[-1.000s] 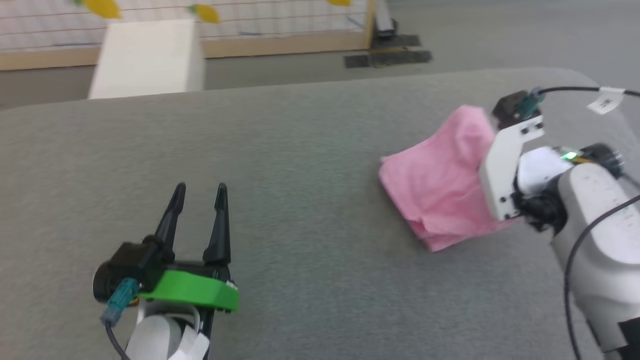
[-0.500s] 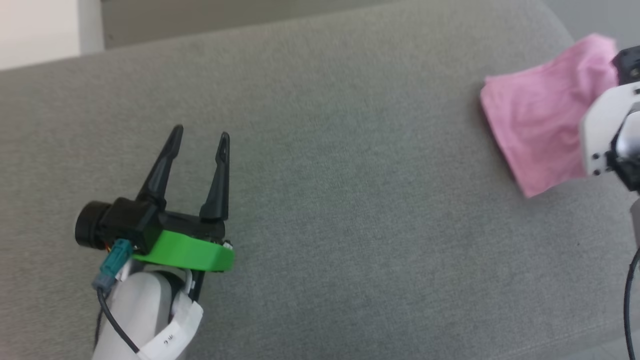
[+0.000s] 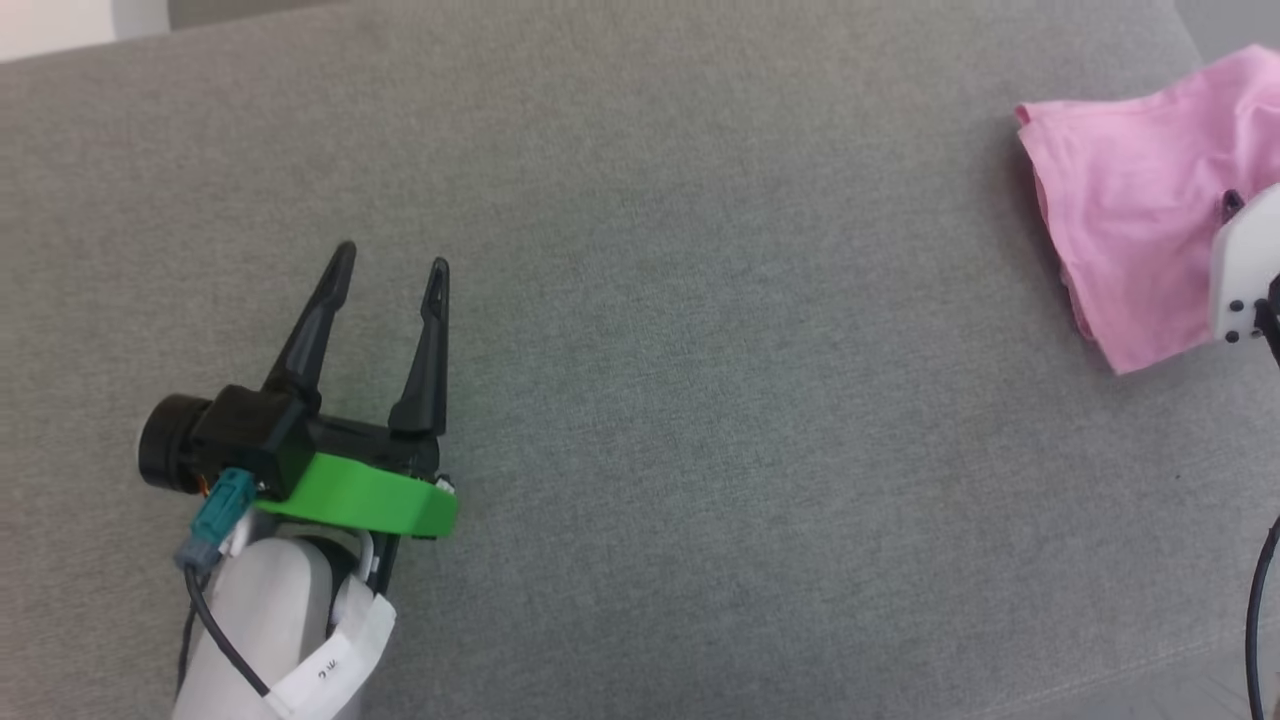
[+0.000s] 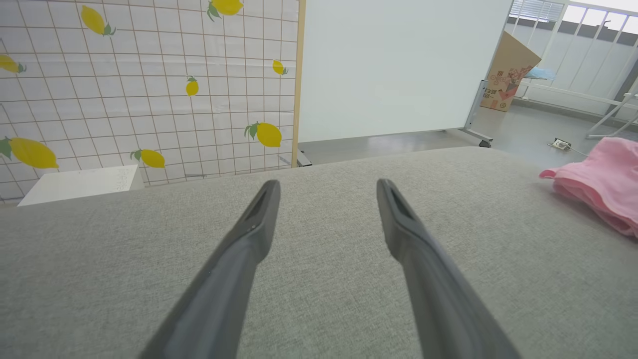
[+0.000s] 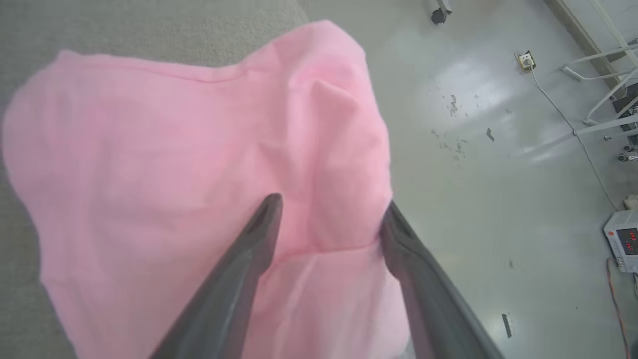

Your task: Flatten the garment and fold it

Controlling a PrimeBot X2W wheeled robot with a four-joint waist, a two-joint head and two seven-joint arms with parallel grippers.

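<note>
Pink garment folded into a packet at right edge of grey cushion. Right gripper spread apart over its folds, probably having just let go of it. Left gripper apart, empty, over bare cushion well away.

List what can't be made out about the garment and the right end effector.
- Garment, head view: its right part is cut off by the frame edge and a white bracket.
- Right wrist view: folding hides which part of it this is.
- Right end effector: open above the cloth; contact unclear.
</note>
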